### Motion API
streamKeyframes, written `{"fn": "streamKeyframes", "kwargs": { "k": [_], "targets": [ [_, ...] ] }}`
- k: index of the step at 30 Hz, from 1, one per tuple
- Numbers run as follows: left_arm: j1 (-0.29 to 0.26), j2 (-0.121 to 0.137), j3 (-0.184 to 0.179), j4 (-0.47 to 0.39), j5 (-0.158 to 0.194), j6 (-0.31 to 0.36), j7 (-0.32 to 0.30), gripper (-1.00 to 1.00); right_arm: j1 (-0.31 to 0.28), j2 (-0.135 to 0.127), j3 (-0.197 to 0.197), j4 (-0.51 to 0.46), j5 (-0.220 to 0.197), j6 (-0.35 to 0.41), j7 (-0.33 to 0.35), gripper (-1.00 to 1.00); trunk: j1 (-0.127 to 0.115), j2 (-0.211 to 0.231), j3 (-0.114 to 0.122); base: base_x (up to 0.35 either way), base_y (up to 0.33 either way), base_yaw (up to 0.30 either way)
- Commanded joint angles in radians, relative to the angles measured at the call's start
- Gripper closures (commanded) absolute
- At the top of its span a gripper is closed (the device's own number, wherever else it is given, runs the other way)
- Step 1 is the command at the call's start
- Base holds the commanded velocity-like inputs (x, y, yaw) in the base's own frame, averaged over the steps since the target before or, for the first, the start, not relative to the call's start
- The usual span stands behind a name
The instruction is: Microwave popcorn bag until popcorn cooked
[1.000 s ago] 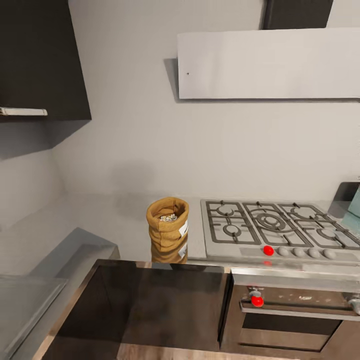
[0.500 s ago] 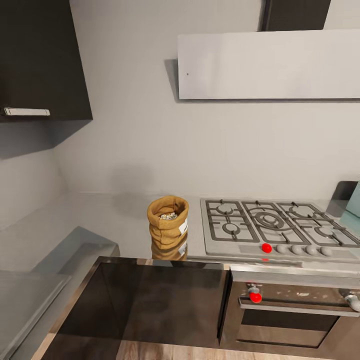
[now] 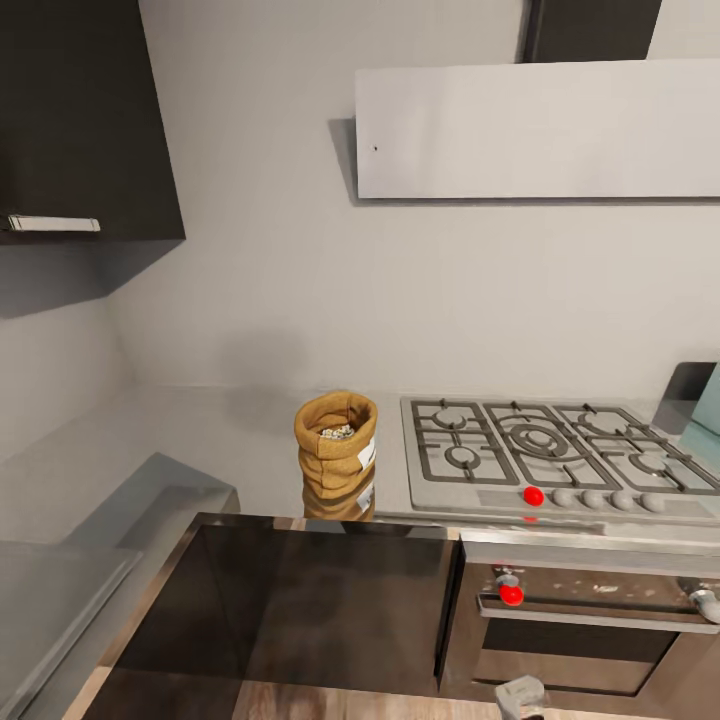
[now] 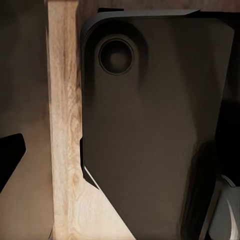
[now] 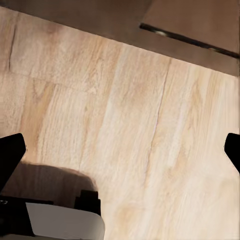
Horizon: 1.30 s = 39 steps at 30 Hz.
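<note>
The popcorn bag (image 3: 337,452) stands upright on the grey table (image 3: 200,440), its long axis vertical and its open, rolled-down mouth facing straight up. A small heap of pale popcorn (image 3: 337,433) sits inside the mouth, and a white label (image 3: 367,456) faces toward the gas hob (image 3: 545,458), which lies just beside the bag on the right. The bag is close to the table's front edge, with bare grey surface behind it and to its left. Below it is a dark cabinet front (image 3: 310,600); below the hob is the oven (image 3: 580,620) with a red knob (image 3: 511,594). At the far right edge a sliver of the pale blue microwave (image 3: 709,402) shows. A grey hood (image 3: 540,128) hangs on the wall above the hob, and a dark wall cupboard (image 3: 80,120) is at upper left.

In the right wrist view, the right gripper (image 5: 122,147) hangs over wooden floor (image 5: 130,115), its fingers (image 5: 11,155) spread wide apart and holding nothing. For the left fingers I cannot tell.
</note>
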Motion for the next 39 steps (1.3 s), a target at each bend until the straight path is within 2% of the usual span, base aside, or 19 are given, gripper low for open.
{"fn": "streamKeyframes", "kwargs": {
  "k": [1,3,8,10,11,13,15,16,18,21,24,26,28,29,32,34,35,38,39],
  "targets": [
    [0.0,0.0,0.001,0.0,0.003,-0.002,0.001,-1.0,0.0,0.005,0.006,-0.021,0.011,0.018,0.008,-1.0,0.0,-0.001,-0.001,0.0,0.0,0.0],
    [0.0,0.0,0.001,0.0,0.003,-0.002,0.001,-1.0,0.0,0.009,0.025,-0.042,0.012,0.034,0.008,-1.0,0.0,-0.001,-0.001,0.0,0.0,0.0],
    [0.0,0.0,0.001,0.0,0.003,-0.002,0.001,-1.0,0.0,0.012,0.037,-0.056,0.012,0.044,0.007,-1.0,0.0,-0.001,-0.001,0.0,0.0,0.0],
    [0.0,0.0,0.001,0.0,0.003,-0.003,0.001,-1.0,0.0,0.013,0.039,-0.146,0.008,0.07,0.011,-1.0,0.0,-0.001,-0.001,0.0,0.0,0.0],
    [0.0,0.0,0.001,0.0,0.003,-0.002,0.001,-1.0,0.0,0.034,0.041,-0.259,0.009,0.149,0.038,-1.0,0.0,-0.001,-0.001,0.0,0.0,0.0],
    [0.0,0.0,0.001,0.0,0.003,-0.002,0.001,-1.0,0.0,0.055,0.05,-0.335,0.01,0.21,0.057,-1.0,0.0,-0.001,-0.001,0.0,0.0,0.0],
    [0.0,0.0,0.001,0.0,0.003,-0.002,0.001,-1.0,0.0,0.065,0.1,-0.419,0.012,0.272,0.066,-1.0,0.0,-0.001,-0.001,0.0,0.0,0.0],
    [0.0,0.0,0.001,0.0,0.003,-0.002,0.001,-1.0,0.0,0.07,0.141,-0.487,0.013,0.316,0.068,-1.0,0.0,-0.001,-0.001,0.0,0.0,0.0],
    [0.0,0.0,0.001,0.0,0.003,-0.002,0.001,-1.0,0.0,0.076,0.187,-0.601,0.014,0.396,0.069,-1.0,0.0,-0.001,-0.001,0.0,0.0,0.0],
    [0.0,0.0,0.001,0.0,0.003,-0.002,0.001,-1.0,0.002,0.097,0.207,-0.735,0.013,0.488,0.07,-1.0,0.0,-0.001,-0.001,0.0,0.0,0.0],
    [0.0,0.0,0.001,0.0,0.003,-0.002,0.001,-1.0,-0.014,0.116,0.211,-0.782,0.01,0.571,0.07,-1.0,0.0,-0.001,-0.001,0.0,0.0,0.0],
    [0.0,0.0,0.001,0.0,0.003,-0.002,0.001,-1.0,-0.071,0.123,0.211,-0.791,0.005,0.627,0.07,-1.0,0.0,-0.001,-0.001,0.0,0.0,0.0],
    [0.0,0.0,0.001,0.0,0.003,-0.002,0.001,-1.0,-0.136,0.126,0.208,-0.793,0.003,0.627,0.067,-1.0,0.0,-0.001,-0.001,0.0,0.0,0.0],
    [0.0,0.0,0.001,0.0,0.003,-0.002,0.001,-1.0,-0.207,0.127,0.205,-0.793,0.002,0.627,0.064,-1.0,0.0,-0.001,-0.001,0.0,0.0,0.0],
    [0.0,0.0,0.001,0.0,0.003,-0.002,0.001,-1.0,-0.307,0.128,0.202,-0.786,0.002,0.627,0.06,-1.0,0.0,-0.001,-0.001,0.0,0.0,0.0],
    [0.0,0.0,0.001,0.0,0.003,-0.002,0.001,-1.0,-0.412,0.128,0.198,-0.771,0.0,0.627,0.059,-1.0,0.0,-0.001,-0.001,0.0,0.0,0.0],
    [0.0,0.0,0.001,0.0,0.003,-0.002,0.001,-1.0,-0.445,0.129,0.195,-0.761,0.0,0.627,0.059,-1.0,0.0,-0.001,-0.001,0.0,0.0,0.0],
    [0.0,0.0,0.001,0.0,0.003,-0.002,0.001,-1.0,-0.571,0.13,0.18,-0.678,-0.002,0.627,0.058,-1.0,0.0,-0.001,-0.001,0.0,0.0,0.0],
    [0.0,0.0,0.001,0.0,0.003,-0.002,0.001,-1.0,-0.637,0.131,0.167,-0.614,-0.002,0.627,0.058,-1.0,0.0,-0.001,-0.001,0.0,0.0,0.0]
  ]
}}
